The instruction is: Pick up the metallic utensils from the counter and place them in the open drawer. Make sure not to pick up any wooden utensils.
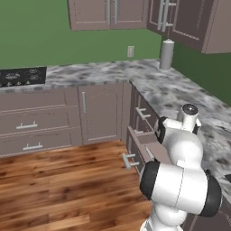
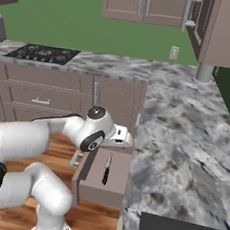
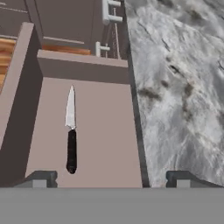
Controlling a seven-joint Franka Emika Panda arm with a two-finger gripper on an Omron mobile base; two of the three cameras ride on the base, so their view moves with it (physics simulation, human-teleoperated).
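One piece of the job looks done: the knife [image 3: 71,131], black handle and silver blade, lies flat on the floor of the open drawer [image 3: 100,131], directly below the end effector [image 3: 113,178] and a little toward its left finger, blade pointing away from the hand. The end effector is released, its two fingertips [image 3: 41,178] spread wide with nothing between them. Off to its right runs the marbled bench [image 3: 179,87], and the stretch of it visible here carries no cutlery, so I cannot tell where the fork-like piece or the wooden spoons lie; by that, at least one metal piece is probably still to be fetched. From the right base view the arm reaches forward with its elbow bent, and the hand points down over the drawer.
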